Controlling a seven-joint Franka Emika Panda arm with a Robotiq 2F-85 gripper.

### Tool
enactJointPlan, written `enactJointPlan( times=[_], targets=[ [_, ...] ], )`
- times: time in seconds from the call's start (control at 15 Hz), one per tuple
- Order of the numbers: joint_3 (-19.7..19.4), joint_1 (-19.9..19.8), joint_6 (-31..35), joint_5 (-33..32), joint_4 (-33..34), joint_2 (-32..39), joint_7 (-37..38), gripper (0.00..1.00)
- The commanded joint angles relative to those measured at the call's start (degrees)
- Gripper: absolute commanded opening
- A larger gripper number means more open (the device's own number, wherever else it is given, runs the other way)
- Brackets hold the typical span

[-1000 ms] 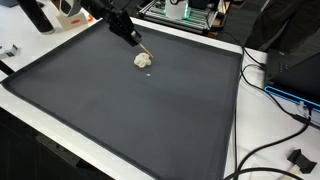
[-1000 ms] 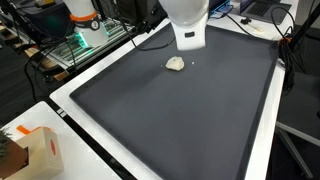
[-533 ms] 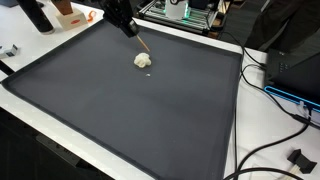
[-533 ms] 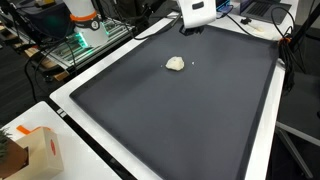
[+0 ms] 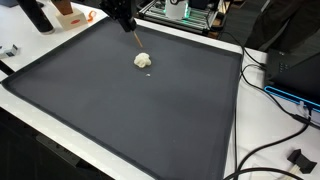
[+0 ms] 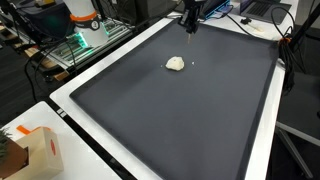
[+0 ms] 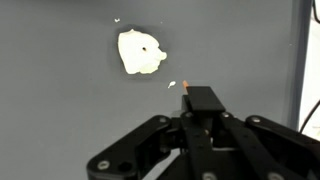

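Observation:
A white crumpled lump (image 5: 144, 60) (image 6: 175, 64) (image 7: 141, 52) lies on the far part of a dark grey mat (image 5: 120, 115) (image 6: 180, 125). My gripper (image 5: 127, 20) (image 6: 190, 13) (image 7: 205, 112) hangs above the mat's far edge, behind the lump and not touching it. Its jaws are shut on a thin tan stick with an orange tip (image 7: 186, 88) (image 5: 134, 36) (image 6: 190, 28). The tip points down toward the lump and ends a little short of it. A tiny white speck (image 7: 117, 20) lies on the mat near the lump.
The mat sits on a white table (image 6: 70, 100). Green electronics (image 5: 185, 12) and a rack (image 6: 75, 45) stand beyond the far edge. Black cables (image 5: 270, 150) trail at one side. A cardboard box (image 6: 35, 150) rests at a table corner.
The gripper has lifted up and back from just beside the lump toward the mat's far edge, and the stick now points more steeply down. The lump has not moved.

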Motion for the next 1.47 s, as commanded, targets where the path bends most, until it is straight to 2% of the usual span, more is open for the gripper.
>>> enactJointPlan(
  times=[0.0,0.53,0.6,0.67,0.93,1.0,1.13,1.4],
  targets=[
    [-0.2,2.0,2.8,-6.4,-2.9,-2.5,2.1,0.03],
    [0.2,4.7,1.6,-16.3,-2.9,-2.9,5.5,0.03],
    [0.3,3.7,1.0,-13.7,-0.9,-1.4,4.0,0.03],
    [0.4,3.9,1.0,-13.9,-0.9,-1.3,4.1,0.13],
    [0.4,3.8,1.0,-13.9,-0.8,-1.3,4.1,0.13],
    [0.4,3.8,1.0,-13.9,-0.8,-1.3,4.1,0.03],
    [0.0,3.9,2.5,-16.4,-0.3,0.4,3.4,0.03],
    [-0.1,3.2,3.1,-16.4,-0.4,1.9,2.0,0.03]
  ],
)
